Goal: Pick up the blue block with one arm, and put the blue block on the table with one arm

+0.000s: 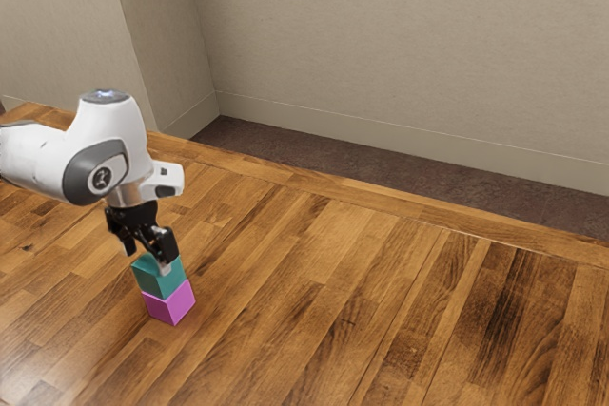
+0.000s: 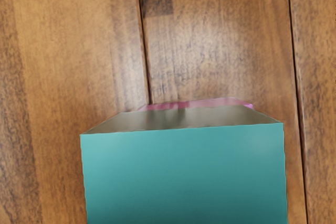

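The gripper (image 1: 147, 261) points down at the teal-blue block (image 1: 160, 279), its two black fingers standing apart at the block's upper part. One finger overlaps the block's near side; whether either touches it I cannot tell. This block rests on a magenta block (image 1: 170, 302), which stands on the wooden table. In the wrist view the teal-blue block (image 2: 184, 177) lies large just under the hand, and a thin strip of the magenta block (image 2: 210, 102) shows past its edge.
The wooden table (image 1: 333, 282) stretches around the two stacked blocks. Beyond its far edge run a dark floor strip (image 1: 400, 178) and a beige wall (image 1: 409, 45).
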Robot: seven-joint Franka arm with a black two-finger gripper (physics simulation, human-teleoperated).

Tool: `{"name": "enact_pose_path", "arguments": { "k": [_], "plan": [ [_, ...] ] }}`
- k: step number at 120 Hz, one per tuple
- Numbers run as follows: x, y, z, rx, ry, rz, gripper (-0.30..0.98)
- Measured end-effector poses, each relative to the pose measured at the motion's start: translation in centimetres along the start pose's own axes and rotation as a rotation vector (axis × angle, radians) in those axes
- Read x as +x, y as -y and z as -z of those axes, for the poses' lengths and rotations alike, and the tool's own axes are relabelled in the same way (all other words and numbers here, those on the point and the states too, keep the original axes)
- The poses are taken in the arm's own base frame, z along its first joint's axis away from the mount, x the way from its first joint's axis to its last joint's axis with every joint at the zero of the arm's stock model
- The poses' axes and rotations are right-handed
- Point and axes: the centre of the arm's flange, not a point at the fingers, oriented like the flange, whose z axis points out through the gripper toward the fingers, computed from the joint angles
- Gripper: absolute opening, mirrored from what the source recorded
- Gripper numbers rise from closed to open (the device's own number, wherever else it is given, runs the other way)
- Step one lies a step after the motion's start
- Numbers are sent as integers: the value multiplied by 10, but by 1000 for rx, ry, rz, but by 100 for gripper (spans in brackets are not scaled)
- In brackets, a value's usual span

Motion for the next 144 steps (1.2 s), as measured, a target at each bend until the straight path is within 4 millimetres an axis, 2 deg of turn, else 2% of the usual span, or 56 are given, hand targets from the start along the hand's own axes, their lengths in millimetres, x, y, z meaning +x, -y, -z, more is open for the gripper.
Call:
{"name": "enact_pose_path", "arguments": {
  "k": [44,69,96,107,132,144],
  "plan": [
    [9,-12,-25,-1,13,-3,68],
    [11,-11,-29,-2,6,9,44],
    [13,-5,-23,0,-12,31,37],
    [10,11,-23,-2,-15,65,37],
    [-12,81,-28,-9,-7,212,37],
    [-22,102,-30,-12,-3,256,37]
  ]
}}
